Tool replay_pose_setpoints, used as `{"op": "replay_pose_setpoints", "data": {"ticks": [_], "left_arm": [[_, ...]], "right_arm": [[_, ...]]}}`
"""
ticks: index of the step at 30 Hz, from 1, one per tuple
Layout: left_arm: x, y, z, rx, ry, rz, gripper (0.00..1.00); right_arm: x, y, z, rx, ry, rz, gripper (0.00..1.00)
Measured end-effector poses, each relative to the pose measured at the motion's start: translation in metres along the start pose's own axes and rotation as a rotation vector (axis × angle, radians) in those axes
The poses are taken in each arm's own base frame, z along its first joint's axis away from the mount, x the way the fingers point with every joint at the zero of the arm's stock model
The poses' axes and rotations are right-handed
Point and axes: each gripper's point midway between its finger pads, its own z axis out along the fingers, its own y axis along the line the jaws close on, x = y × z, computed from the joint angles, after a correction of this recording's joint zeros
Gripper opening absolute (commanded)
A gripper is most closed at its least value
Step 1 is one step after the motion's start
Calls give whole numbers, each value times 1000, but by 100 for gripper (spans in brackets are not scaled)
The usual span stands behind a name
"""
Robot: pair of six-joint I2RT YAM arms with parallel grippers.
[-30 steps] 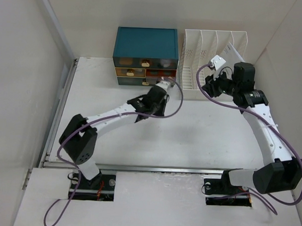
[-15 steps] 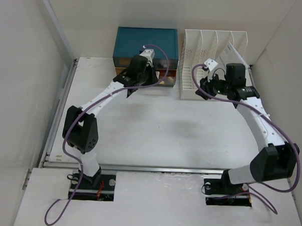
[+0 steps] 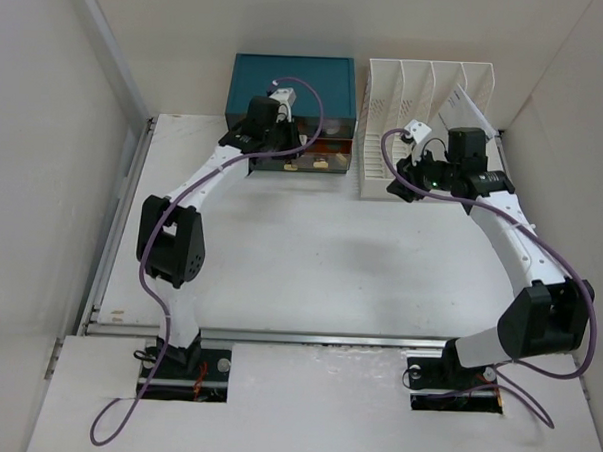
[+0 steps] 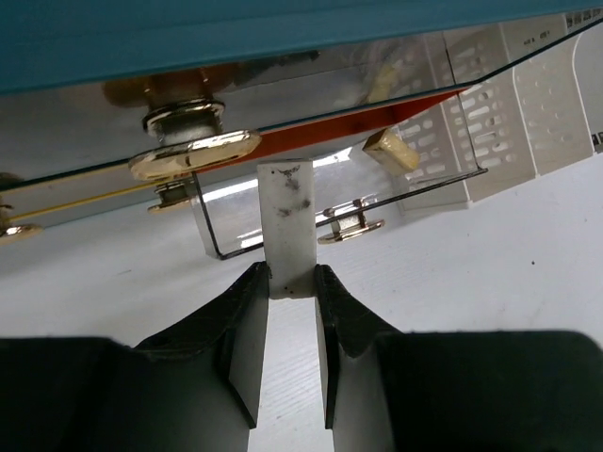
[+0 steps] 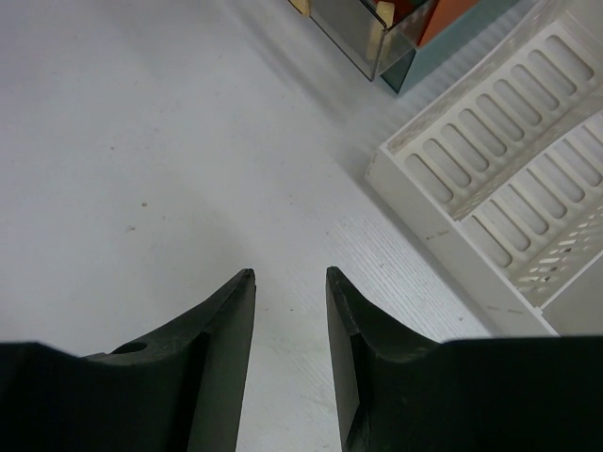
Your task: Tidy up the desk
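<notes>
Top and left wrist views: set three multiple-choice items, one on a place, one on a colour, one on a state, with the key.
1. Where is the rack relative to the box, from above? A left; B right; C on top.
2. The box's casing is: A yellow; B purple; C teal.
3. The left hand is: A shut on a white piece; B open, empty; C out of view.
1 B, the rack stands right of the box. 2 C, its top is teal. 3 A, it pinches the piece's lower end.
</notes>
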Motion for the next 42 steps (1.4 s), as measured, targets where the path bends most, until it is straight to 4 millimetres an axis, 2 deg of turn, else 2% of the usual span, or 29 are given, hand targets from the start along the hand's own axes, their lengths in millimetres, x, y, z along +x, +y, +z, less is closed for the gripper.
{"op": "replay_pose_setpoints", "data": {"ticks": [7, 12, 22, 36, 42], "left_arm": [[-8, -7, 15, 30, 16, 4, 3], [-13, -9, 18, 39, 16, 8, 3], [-7, -4, 24, 30, 58, 58, 6], [-6, 1, 21, -108, 48, 277, 6], [-7, 10, 16, -188, 48, 355, 6]], "right_arm": [[0, 0, 0, 0, 0, 0, 42], [0, 1, 1, -7, -1, 1, 42], [4, 1, 5, -23, 8, 12, 42], [9, 4, 9, -46, 20, 25, 42], [9, 6, 9, -56, 20, 26, 42]]}}
